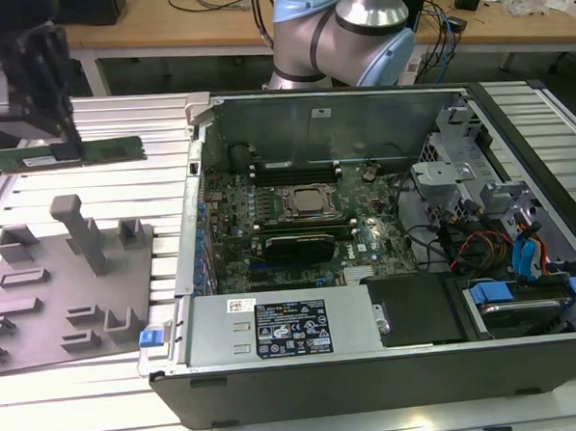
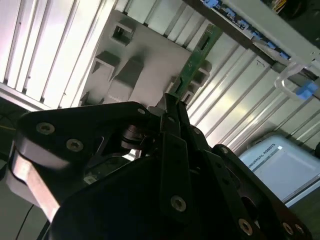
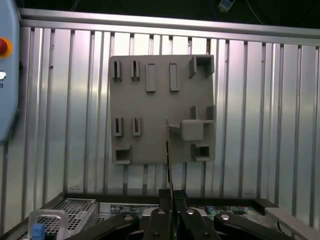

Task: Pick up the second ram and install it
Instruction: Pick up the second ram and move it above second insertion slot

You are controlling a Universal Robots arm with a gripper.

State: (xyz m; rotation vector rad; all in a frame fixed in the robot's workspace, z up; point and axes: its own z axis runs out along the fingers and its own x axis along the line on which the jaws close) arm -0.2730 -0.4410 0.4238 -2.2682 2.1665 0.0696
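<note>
Second ram clenched in hand above grey fixture; gripped stretch hidden, strip seemingly level, clear of fixture.

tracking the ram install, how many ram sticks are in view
1. The second ram is clamped in the gripper above the gray fixture plate on the exterior view's left. Any seated inside the computer case may be hidden.

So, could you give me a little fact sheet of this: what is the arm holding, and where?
Tool: end effector, shut on the second ram
Held item: second ram, a thin green strip, roughly level, in the air
Underneath: grey tray with raised blocks and slots
Nearby: open computer case, on the exterior view's right of the tray
Work so far: ram held off the tray, not yet in the case
</note>
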